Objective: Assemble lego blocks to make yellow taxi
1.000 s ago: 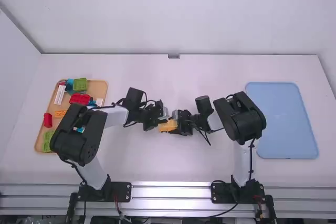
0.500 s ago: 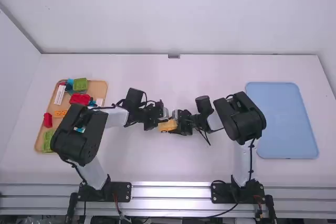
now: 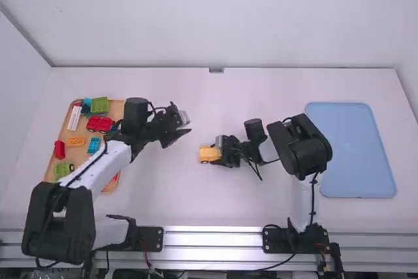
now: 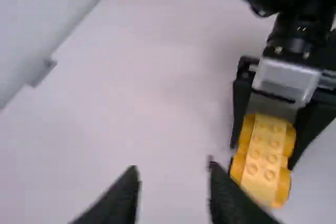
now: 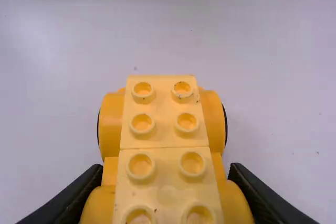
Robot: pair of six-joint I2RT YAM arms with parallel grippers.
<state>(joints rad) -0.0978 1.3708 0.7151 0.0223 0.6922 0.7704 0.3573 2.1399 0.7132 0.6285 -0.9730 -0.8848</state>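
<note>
In the high view my right gripper (image 3: 225,152) is shut on the yellow car (image 3: 209,154) near the middle of the table. The right wrist view has the yellow car (image 5: 169,145) between the fingertips of my right gripper (image 5: 167,198), with studs on top and rounded fenders at its sides. My left gripper (image 3: 188,125) is up and left of the car, with nothing between its fingers; in the left wrist view my left gripper (image 4: 173,177) is open, and the yellow car (image 4: 264,156) is off to one side in the other gripper.
An orange tray (image 3: 47,178) on the left holds a red piece (image 3: 100,123), a green piece (image 3: 99,105), a blue brick (image 3: 94,145) and several others, partly under the left arm. A blue tray (image 3: 356,151) lies on the right.
My left gripper has opened, come away from the car and moved back up and to the left. The right arm and the yellow car have kept their place.
</note>
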